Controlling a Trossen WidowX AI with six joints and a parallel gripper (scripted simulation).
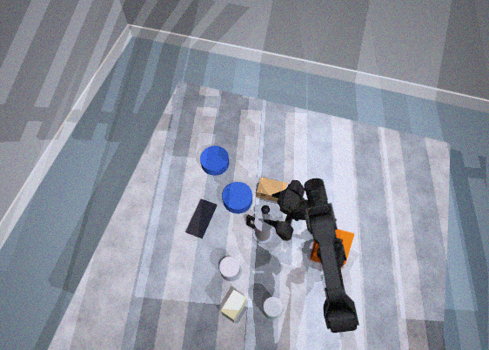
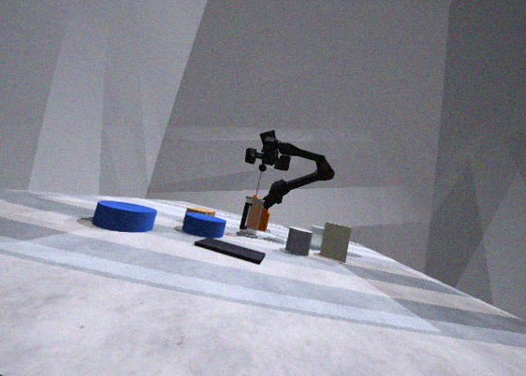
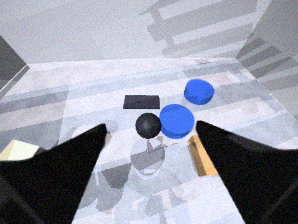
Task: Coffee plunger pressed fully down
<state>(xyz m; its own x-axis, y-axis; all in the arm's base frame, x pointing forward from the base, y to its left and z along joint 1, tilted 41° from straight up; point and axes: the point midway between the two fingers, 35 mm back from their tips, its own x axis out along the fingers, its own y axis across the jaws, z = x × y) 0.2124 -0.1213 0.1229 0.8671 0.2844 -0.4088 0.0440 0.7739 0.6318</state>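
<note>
The coffee press stands upright, a clear cylinder with a dark handle on one side. Its thin rod sticks far up out of the top, ending in a round black knob. My gripper is wide open and empty. In the wrist view the knob shows between the two fingertips, with free space on both sides. In the exterior view the knob is just below the fingers. Contact with the knob cannot be made out.
Two blue discs and a tan block lie near the press. A black slab, two pale cylinders and a cream block lie around it. An orange block is by the arm.
</note>
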